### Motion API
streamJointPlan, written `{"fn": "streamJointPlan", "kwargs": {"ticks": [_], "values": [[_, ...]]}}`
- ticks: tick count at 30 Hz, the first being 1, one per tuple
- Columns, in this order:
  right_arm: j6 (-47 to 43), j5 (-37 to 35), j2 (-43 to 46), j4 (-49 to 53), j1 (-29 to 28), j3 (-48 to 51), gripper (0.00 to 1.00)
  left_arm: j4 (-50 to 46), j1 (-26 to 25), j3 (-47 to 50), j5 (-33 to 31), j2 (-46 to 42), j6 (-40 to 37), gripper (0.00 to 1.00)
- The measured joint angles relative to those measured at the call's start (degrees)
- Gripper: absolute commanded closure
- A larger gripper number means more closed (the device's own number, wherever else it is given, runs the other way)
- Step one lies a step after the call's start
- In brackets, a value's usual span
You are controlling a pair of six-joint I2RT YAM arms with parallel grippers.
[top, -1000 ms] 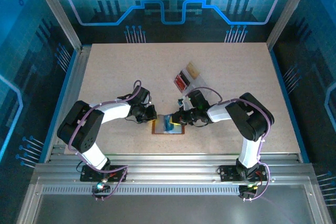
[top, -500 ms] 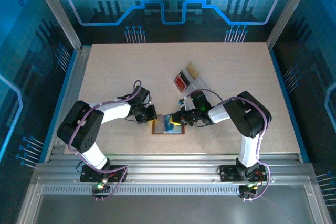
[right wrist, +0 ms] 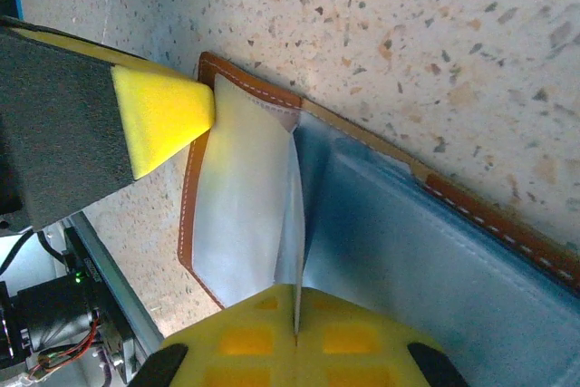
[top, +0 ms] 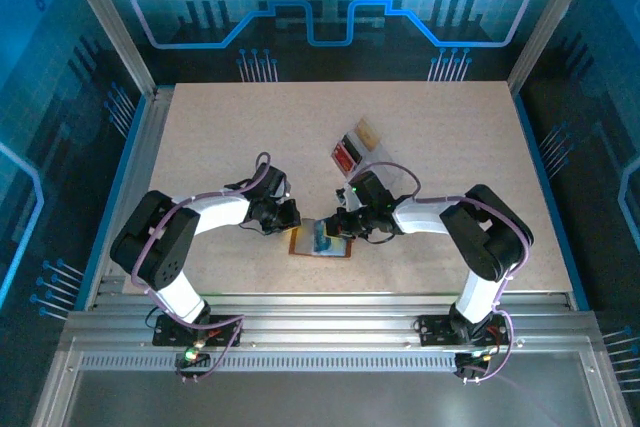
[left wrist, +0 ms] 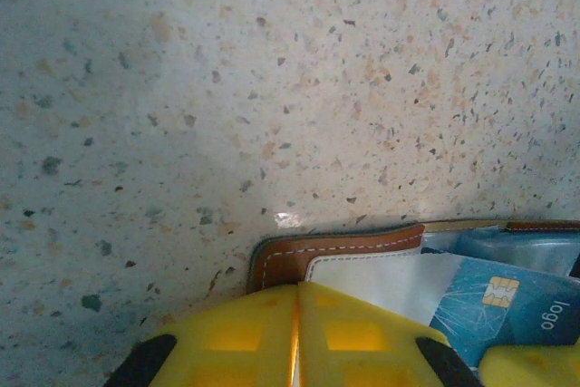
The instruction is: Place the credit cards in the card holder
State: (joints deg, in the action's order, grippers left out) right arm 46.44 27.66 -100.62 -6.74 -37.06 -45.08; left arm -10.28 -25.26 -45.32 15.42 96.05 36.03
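The brown card holder [top: 303,250] lies open near the table's front middle, its pale inner pockets [right wrist: 240,215] facing up. A blue credit card [top: 323,239] with a gold chip [left wrist: 507,305] stands edge-on over the pockets [right wrist: 297,224], its lower edge between the holder's two halves. My right gripper [right wrist: 295,314] is shut on that card. My left gripper [left wrist: 297,292] is shut, its yellow fingertips resting on the holder's stitched left corner [left wrist: 335,251]. From the right wrist, the left fingertip [right wrist: 168,111] touches that same brown edge [right wrist: 195,197].
A clear tray [top: 372,155] with a red card [top: 345,155] and a tan card [top: 368,133] sits just beyond the right gripper. Speckled tabletop [top: 230,137] spreads open to the left and far side. Metal rails run along the near edge.
The right arm's elbow has swung out to the right and its wrist has shifted slightly, while the gripper stays at the holder with the card. The left arm has not moved.
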Motion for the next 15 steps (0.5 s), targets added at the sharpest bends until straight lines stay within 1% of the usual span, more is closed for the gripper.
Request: {"fn": "streamJointPlan", "kwargs": {"ticks": [15], "values": [[3.1, 6.5, -1.1, -8.5, 1.4, 3.5, 1.00, 3.8, -0.5, -0.2, 1.7, 1.3, 0.0, 0.91]]}}
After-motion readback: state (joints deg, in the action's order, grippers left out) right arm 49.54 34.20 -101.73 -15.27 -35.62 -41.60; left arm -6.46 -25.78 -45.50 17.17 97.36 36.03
